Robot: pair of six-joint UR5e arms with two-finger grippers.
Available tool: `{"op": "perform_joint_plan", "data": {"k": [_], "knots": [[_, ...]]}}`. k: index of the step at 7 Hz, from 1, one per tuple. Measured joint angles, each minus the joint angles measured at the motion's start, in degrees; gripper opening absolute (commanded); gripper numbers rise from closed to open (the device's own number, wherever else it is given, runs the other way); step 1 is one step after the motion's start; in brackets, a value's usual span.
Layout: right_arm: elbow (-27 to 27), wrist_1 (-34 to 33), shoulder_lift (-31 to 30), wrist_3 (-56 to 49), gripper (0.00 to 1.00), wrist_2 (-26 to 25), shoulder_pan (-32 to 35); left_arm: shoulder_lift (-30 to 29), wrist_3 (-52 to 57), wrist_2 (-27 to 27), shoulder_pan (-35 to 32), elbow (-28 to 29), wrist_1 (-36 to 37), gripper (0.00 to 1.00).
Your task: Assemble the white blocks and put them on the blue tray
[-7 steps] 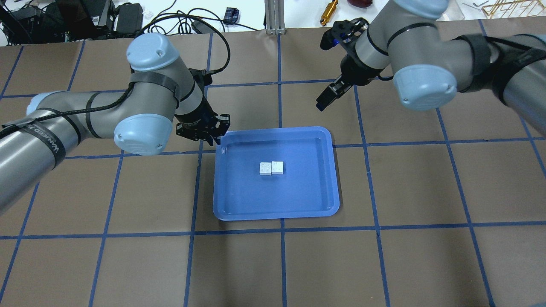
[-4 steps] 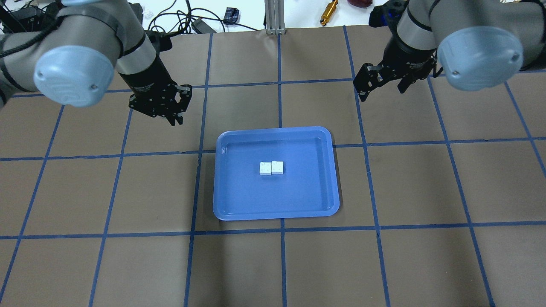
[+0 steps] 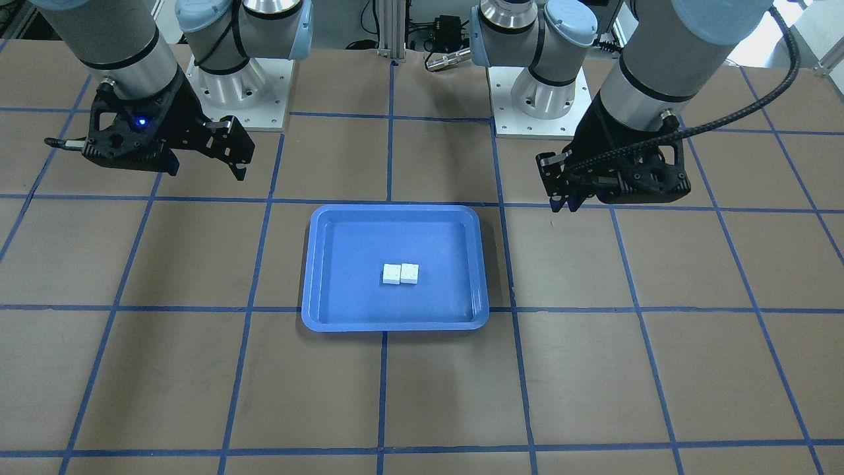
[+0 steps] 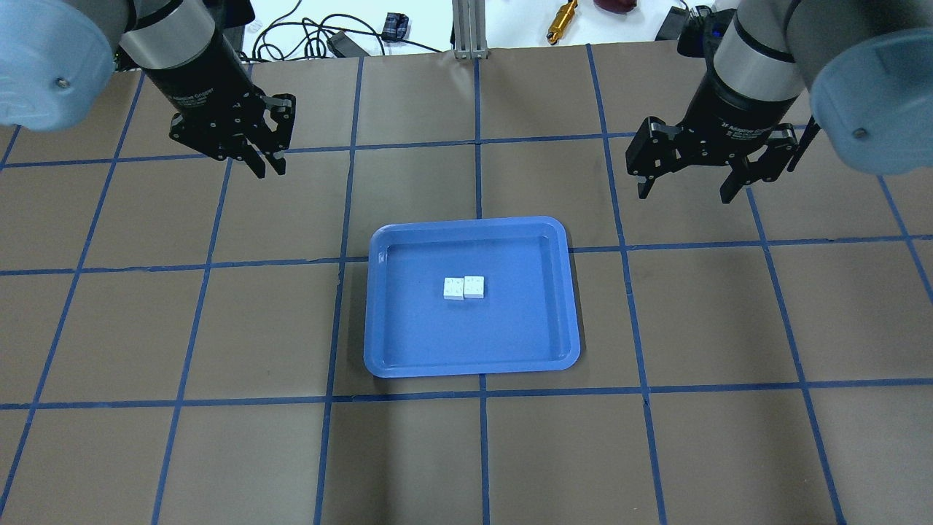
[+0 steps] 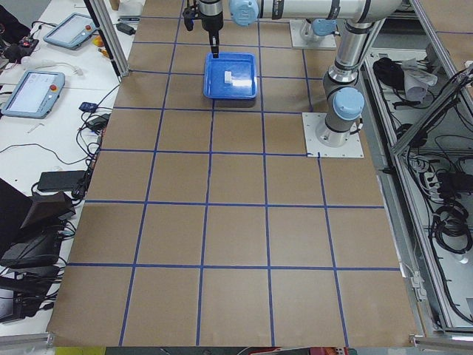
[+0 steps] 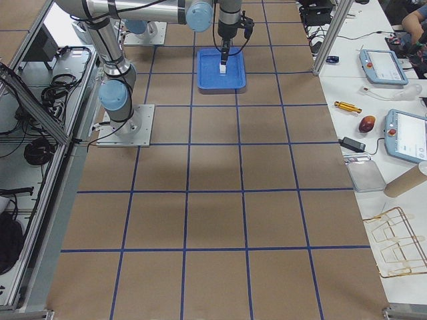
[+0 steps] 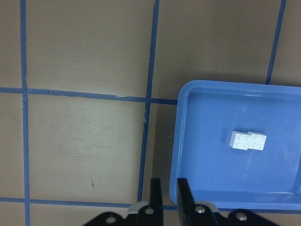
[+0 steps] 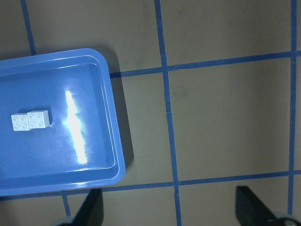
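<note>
The two white blocks [image 4: 464, 287] sit side by side, touching, in the middle of the blue tray [image 4: 474, 369]. They also show in the front view [image 3: 400, 273], the left wrist view [image 7: 248, 141] and the right wrist view [image 8: 30, 120]. My left gripper [image 4: 268, 169] hangs above the table, back and left of the tray, fingers nearly together and empty; the left wrist view [image 7: 169, 188] shows this. My right gripper [image 4: 685, 193] hangs back and right of the tray, jaws spread wide and empty.
The tray [image 3: 395, 324] lies on brown paper with blue tape lines. The arm bases [image 3: 234, 86] stand at the robot's side. Cables, a metal post [image 4: 466, 29] and a brass part [image 4: 563, 18] lie past the far edge.
Both arms have swung away from the tray, the left one back and to the left, the right one out to the right. The blocks and the tray have not moved.
</note>
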Motion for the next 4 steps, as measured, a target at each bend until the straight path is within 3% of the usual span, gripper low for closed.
{"op": "perform_joint_plan", "data": {"k": [4], "knots": [[-1.1,4.0,0.1,0.8,1.00,0.7,-0.7,-0.2,0.6,3.5,0.4,-0.3,4.3,1.00]]}}
